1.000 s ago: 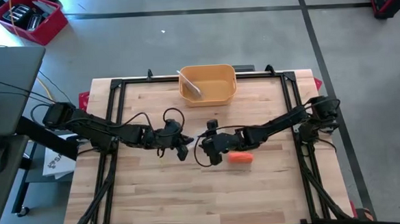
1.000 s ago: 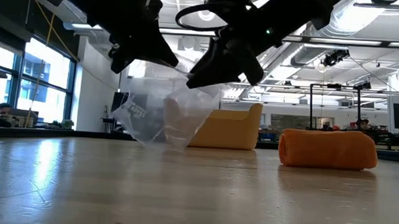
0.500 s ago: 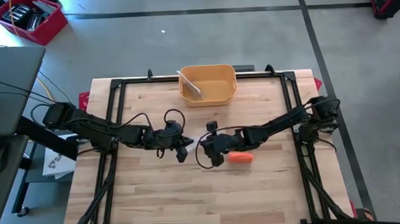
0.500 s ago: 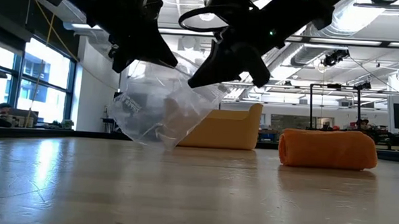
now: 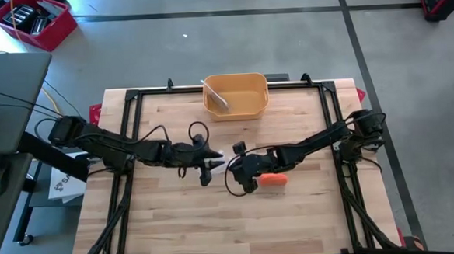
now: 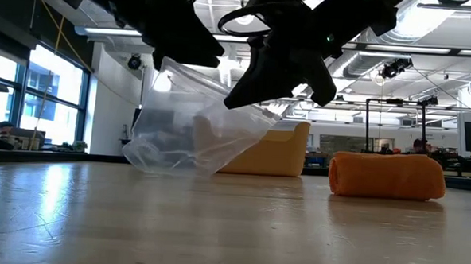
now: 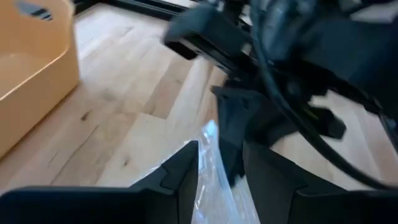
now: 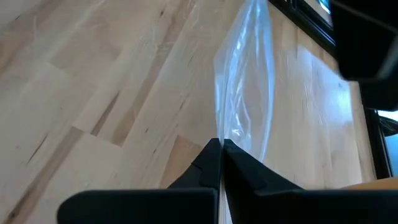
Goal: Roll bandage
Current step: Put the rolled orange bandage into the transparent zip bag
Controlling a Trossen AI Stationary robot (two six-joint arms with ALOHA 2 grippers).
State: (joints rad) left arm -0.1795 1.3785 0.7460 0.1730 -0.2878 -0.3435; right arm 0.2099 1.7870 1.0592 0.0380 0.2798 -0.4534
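We pinched thin clear bag mid-frame: right gripper clamped on edge, left gripper jaws parted. Bag looked limp, slippery; grip rim.

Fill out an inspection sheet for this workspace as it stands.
Surface: wooden table, bare boards in front.
Job's things: clear bag hanging between both grippers, bottom on the table; orange roll lying to its right.
Clutter: yellow bin at the far edge.
Grippers: left gripper open around the bag's edge; right gripper shut on the bag.
Cables: loops on both arms.
Surroundings: red crate on the floor; desk on the left.
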